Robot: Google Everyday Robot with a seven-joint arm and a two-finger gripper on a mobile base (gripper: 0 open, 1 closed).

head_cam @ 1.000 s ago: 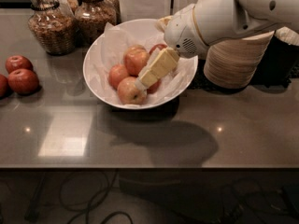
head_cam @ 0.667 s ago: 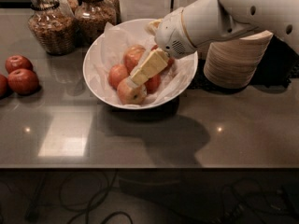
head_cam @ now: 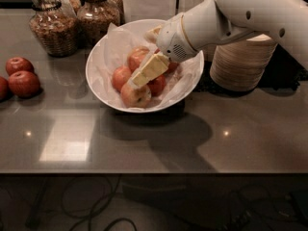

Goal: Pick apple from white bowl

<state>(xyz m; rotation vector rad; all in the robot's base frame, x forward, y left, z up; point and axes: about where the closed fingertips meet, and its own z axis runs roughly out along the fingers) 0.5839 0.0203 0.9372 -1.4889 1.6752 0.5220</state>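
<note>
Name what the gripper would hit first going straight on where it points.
Likely the pale, orange-blushed apple at the front of the white bowl. The gripper sits just above it, pointing down and left. Depth is unclear, so it may nearly touch.

kitchen | counter [head_cam: 202,143], jars [head_cam: 52,30], stacked bowls [head_cam: 240,64] | pincer [head_cam: 140,77] over white bowl [head_cam: 97,83]
</note>
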